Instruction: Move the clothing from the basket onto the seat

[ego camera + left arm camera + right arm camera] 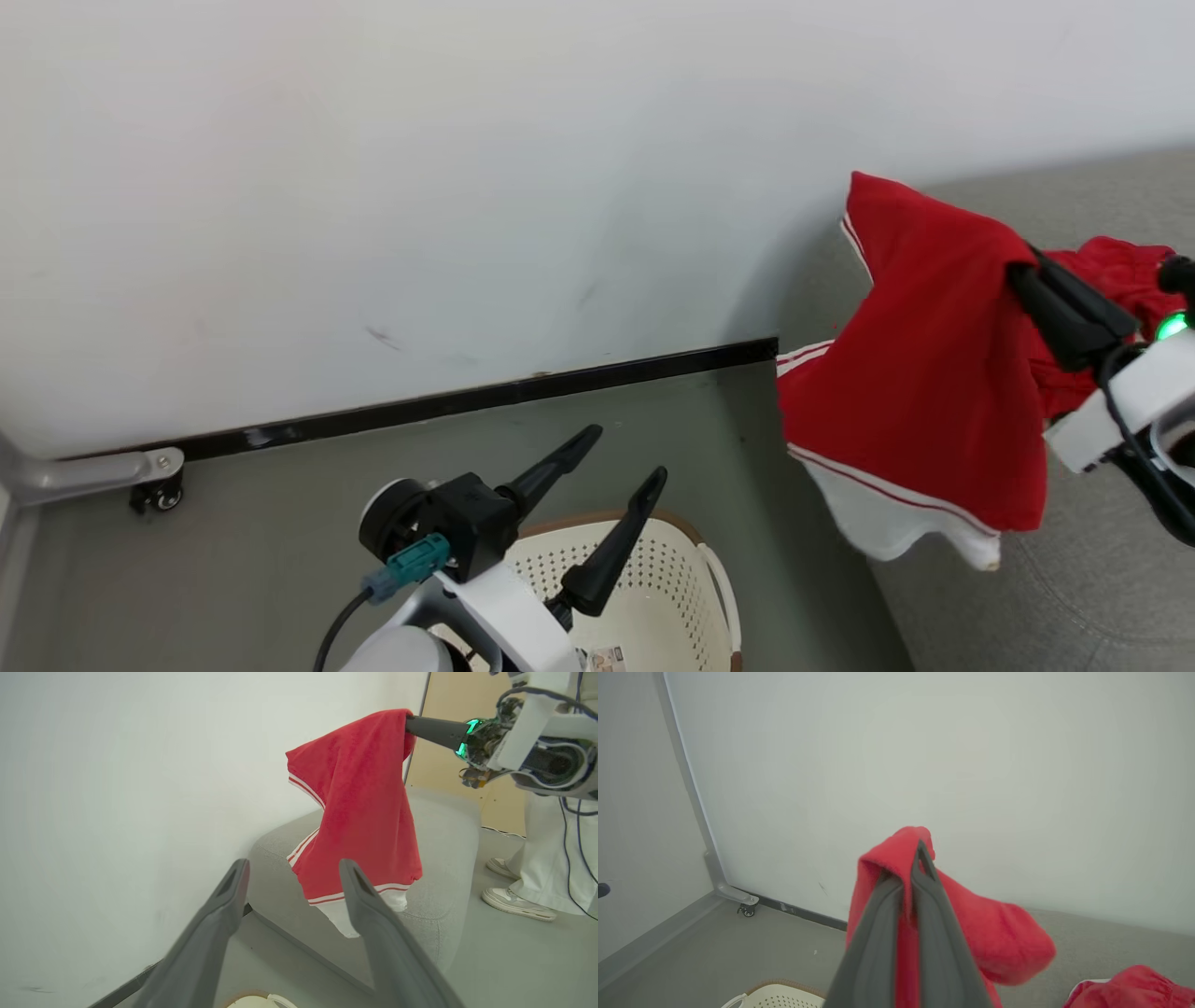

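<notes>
right gripper (915, 868) pinches clothing (920, 373)

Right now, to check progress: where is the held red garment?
Head view, right side: the garment hangs from the shut right hand at the sofa's left end, right of the basket.

Two long dark grey tapered fingers per gripper, left gripper (625, 453) on a black block with a teal plug (417, 560) and dark cable (336, 627) over a glossy white forearm (509, 611), right gripper (919, 854) with a green light (1172, 327) (at the wrist), white casing (1148, 383) and black wiring (1172, 509).
</notes>
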Controlling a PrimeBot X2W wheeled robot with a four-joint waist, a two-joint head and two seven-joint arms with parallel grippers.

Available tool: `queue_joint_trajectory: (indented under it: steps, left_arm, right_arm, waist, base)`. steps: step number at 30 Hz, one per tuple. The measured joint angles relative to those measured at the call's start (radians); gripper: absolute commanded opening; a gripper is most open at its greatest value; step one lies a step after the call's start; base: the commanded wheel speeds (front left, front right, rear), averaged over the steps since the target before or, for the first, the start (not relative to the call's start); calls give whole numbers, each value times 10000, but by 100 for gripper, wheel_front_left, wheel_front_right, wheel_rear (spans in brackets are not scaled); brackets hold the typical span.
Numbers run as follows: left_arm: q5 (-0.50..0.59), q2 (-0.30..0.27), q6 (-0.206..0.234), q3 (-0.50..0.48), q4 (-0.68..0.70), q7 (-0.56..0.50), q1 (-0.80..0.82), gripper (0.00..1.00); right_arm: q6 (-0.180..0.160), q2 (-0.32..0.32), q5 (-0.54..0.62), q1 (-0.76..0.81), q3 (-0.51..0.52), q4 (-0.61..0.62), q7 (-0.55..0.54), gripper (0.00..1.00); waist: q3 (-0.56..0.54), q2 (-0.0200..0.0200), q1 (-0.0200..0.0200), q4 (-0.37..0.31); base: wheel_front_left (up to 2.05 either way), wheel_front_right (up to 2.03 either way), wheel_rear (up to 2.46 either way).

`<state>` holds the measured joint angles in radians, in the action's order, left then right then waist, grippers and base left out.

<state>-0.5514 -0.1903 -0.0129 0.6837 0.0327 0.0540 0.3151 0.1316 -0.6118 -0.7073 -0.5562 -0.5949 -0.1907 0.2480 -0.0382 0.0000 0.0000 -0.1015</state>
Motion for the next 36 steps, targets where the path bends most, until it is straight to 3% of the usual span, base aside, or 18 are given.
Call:
queue_joint_trajectory:
  steps: [9,20,28,36]
  left_arm:
    - [4,291,-293,399,-267,184,0,100]
    - [82,291,-174,186,-529,408,-53,100]
    - [384,-100,477,-408,-320,531,-201,100]
    - [750,-512,995,-681,311,464,-305,100]
  right_arm:
    - [0,-240,378,1198,1670,510,0,0]
    - [0,192,138,1527,1530,658,0,0]
    - [0,255,-316,-396,1937,105,-389,0]
    - [0,153,-399,-2744,2890,-1459,-1149,0]
  waist:
    - [-130,0,0,-819]
    - [-114,1,0,-1821]
    - [338,0,0,-2094]
    - [1015,1,0,-2025]
  base:
    - [0,0,0]
    - [0,0,0]
    - [0,0,0]
    - [0,0,0]
